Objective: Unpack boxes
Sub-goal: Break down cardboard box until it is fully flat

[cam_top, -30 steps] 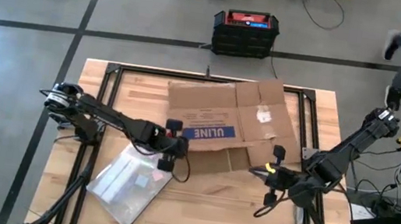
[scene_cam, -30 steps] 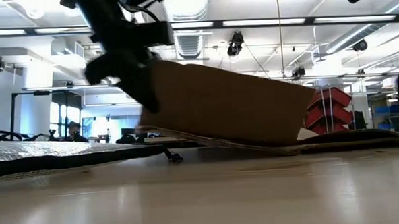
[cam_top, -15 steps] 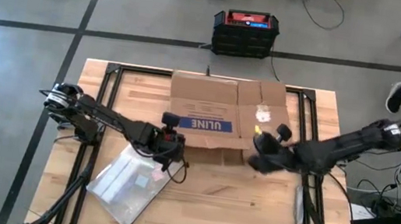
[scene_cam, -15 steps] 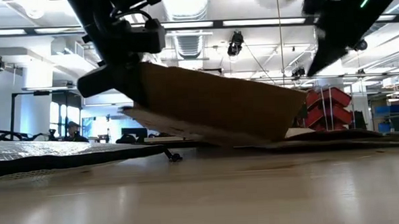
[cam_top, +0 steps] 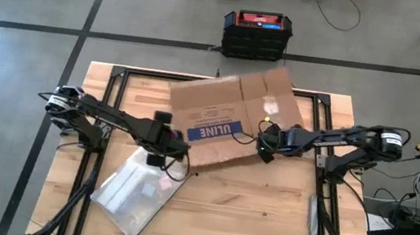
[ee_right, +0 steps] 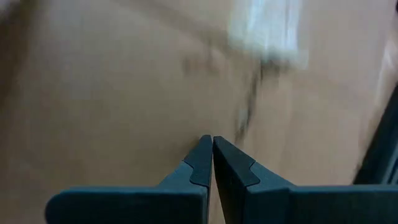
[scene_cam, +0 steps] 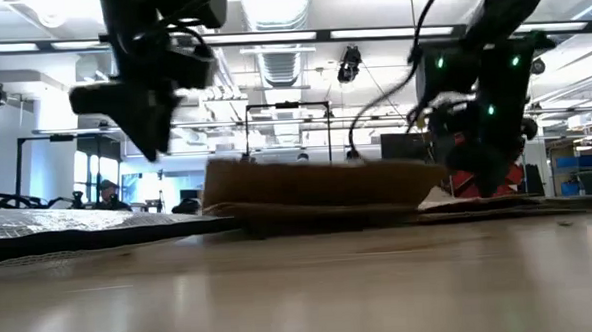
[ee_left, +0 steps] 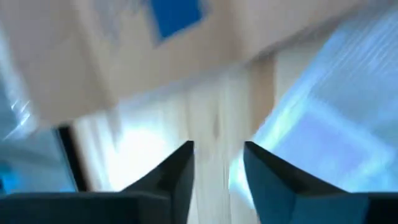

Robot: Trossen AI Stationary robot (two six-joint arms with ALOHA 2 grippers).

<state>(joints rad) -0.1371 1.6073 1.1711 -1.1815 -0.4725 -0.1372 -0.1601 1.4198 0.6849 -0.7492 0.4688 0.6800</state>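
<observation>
From above, the flattened cardboard box (cam_top: pixel 236 119) lies on the table's (cam_top: pixel 261 224) far half, long axis tilted. The right gripper (cam_top: pixel 262 144), clenched empty, hovers over its near edge. The left gripper (cam_top: pixel 167 138), fingers parted and empty in its wrist view, sits just beside the box's left corner.

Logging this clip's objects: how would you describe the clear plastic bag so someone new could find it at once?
Start at the wooden table and find the flattened cardboard box in its middle. The clear plastic bag lies flat beside it, toward the table's near-left corner. Unlike the brown box with its blue label, it is see-through and shiny.
</observation>
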